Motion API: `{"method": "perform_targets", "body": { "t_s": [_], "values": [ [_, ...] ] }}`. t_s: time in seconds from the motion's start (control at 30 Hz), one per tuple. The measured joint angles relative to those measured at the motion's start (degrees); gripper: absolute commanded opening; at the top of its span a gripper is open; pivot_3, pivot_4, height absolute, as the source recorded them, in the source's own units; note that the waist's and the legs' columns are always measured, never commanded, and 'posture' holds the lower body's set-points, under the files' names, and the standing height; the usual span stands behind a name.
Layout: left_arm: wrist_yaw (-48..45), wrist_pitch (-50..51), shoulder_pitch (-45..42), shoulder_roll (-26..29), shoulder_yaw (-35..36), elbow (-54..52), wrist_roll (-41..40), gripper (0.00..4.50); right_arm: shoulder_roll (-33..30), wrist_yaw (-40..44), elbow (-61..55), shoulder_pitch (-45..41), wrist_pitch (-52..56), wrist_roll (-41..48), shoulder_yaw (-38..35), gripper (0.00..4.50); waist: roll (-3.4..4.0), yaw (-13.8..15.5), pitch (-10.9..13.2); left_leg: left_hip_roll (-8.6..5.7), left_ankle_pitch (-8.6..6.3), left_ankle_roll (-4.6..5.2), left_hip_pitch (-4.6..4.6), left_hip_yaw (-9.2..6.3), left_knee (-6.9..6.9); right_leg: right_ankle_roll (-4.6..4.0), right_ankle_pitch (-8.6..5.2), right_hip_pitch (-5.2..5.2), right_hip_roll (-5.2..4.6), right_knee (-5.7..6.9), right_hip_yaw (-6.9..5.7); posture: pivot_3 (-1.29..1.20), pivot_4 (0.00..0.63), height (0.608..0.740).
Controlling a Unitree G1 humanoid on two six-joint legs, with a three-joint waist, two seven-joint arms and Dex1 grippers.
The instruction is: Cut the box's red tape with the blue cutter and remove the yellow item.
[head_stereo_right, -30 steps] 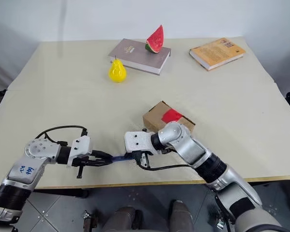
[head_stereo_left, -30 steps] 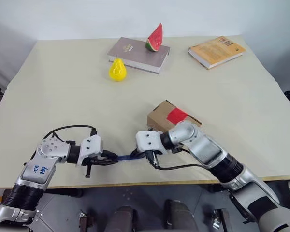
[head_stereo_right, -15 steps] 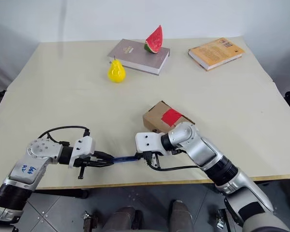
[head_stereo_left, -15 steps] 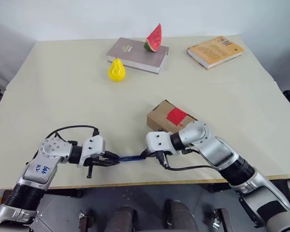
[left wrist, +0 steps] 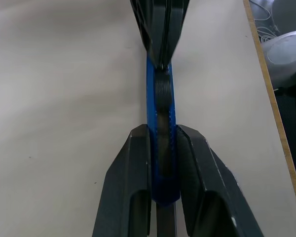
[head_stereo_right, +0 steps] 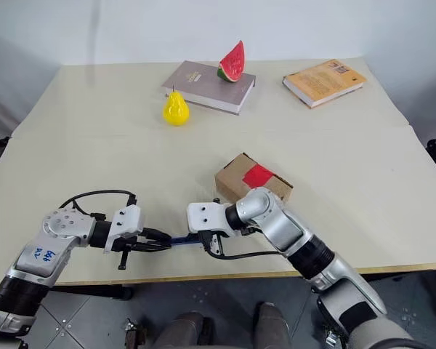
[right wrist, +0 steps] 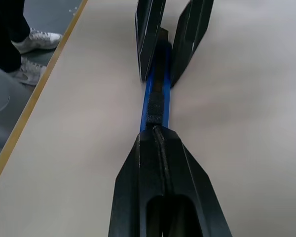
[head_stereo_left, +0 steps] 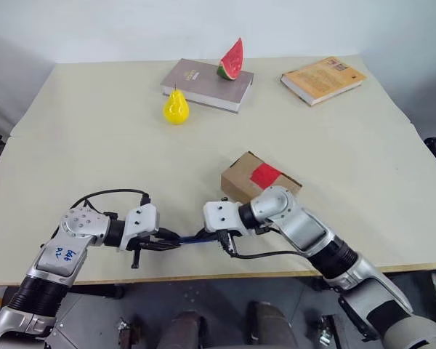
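Cream tabletop [head_stereo_left: 94, 145] with a pale wall behind, its near edge running just under both arms. Nearest that edge, blue cutter [head_stereo_left: 192, 238] lying level and close above the surface, spanned between the two claws. Left gripper [head_stereo_left: 164, 240] reaching in from the left, fingers [left wrist: 133, 182] narrowly parted and clamped either side of one end of the cutter's blue body. Right gripper [head_stereo_left: 216, 237] coming in from the opposite side, fingers [right wrist: 153, 163] pressed together on the cutter's other end, beside its dark ribbed patch. Both claws pointing at each other along the cutter's length, fingertips near but apart. Just beyond the right wrist, box [head_stereo_left: 240, 178] resting on the table, lid flaps down, red tape [head_stereo_left: 266, 174] across its top, uncut; cutter clear of the box and nearer the table edge than it. Farther back and to the left, yellow pear [head_stereo_left: 176, 107] standing upright, just beside a grey book [head_stereo_left: 203, 81] bearing a watermelon slice [head_stereo_left: 232, 59]. At the far right, orange book [head_stereo_left: 324, 77] lying flat, well apart from everything else.
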Motion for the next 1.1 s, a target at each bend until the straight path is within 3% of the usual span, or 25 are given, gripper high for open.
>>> {"method": "perform_targets", "body": {
  "t_s": [0.17, 0.27, 0.43, 0.6, 0.73, 0.9, 1.1],
  "values": [
    [0.1, -0.1, 0.1, -0.2, 0.0, -0.1, 0.0, 0.4, -0.1, 0.4, -0.3, -0.1, 0.5, 0.1, -0.2, 0.0, 0.0, 0.0, 0.0, -0.01, 0.0, 0.0, -0.01, -0.03, 0.0, 0.0, 0.0, 0.01, -0.01, -0.01, 0.0, 0.0, 0.15, 0.74],
    [1.0, -1.2, 0.7, -1.3, 0.8, -0.2, -0.2, 0.4, -0.3, 0.1, -4.1, 0.3, 6.7, 3.1, -2.8, 0.17, 0.03, 0.1, 0.0, -0.01, 0.0, 0.0, -0.07, -0.05, 0.01, 0.0, 0.0, -0.01, -0.02, -0.05, -0.01, 0.0, 0.15, 0.74],
    [4.1, -6.4, 3.0, -3.6, 3.6, 1.1, -0.7, 0.4, -2.4, -2.9, -12.4, -3.0, 22.3, 11.3, -15.0, 1.59, 0.03, 0.0, 0.1, 0.04, -0.01, -0.02, -0.11, -0.07, 0.0, 0.0, 0.0, -0.02, -0.02, -0.13, -0.09, 0.0, 0.15, 0.74],
    [9.3, -12.4, 5.4, -6.5, 11.9, 1.0, -3.9, 0.4, -8.2, -5.3, -15.5, -7.1, 36.4, 19.6, -26.0, 3.29, 0.02, -0.1, 0.1, 0.15, -0.06, -0.11, -0.18, -0.08, -0.11, -0.02, -0.01, -0.12, -0.04, -0.21, -0.03, 0.0, 0.15, 0.74],
    [11.4, -15.8, 6.7, -8.4, 15.3, -2.1, -5.7, 0.4, -11.9, -6.4, -15.7, -8.2, 42.3, 23.9, -30.3, 4.45, 0.02, -0.1, 0.1, 0.17, -0.07, -0.12, -0.21, -0.07, -0.17, -0.02, -0.01, -0.12, -0.04, -0.34, 0.03, 0.0, 0.15, 0.74],
    [14.5, -20.8, 4.5, -11.9, 16.2, -2.7, -5.8, 0.4, -11.9, -10.6, -11.8, -13.4, 50.3, 28.5, -34.4, 4.45, 0.05, -0.1, 0.1, 0.15, -0.06, -0.11, -0.25, 0.0, -0.1, -0.01, -0.01, -0.12, -0.04, -0.35, -0.03, 0.0, 0.15, 0.74],
    [18.1, -28.9, -2.1, -18.8, 11.8, 0.2, -2.1, 0.4, -9.6, -14.9, -2.2, -23.5, 58.2, 30.8, -34.2, 4.45, 0.04, -0.1, 0.1, 0.11, -0.05, -0.09, -0.26, 0.01, -0.11, 0.0, 0.0, -0.14, -0.03, -0.32, -0.23, 0.0, 0.15, 0.74]
  ]
}}
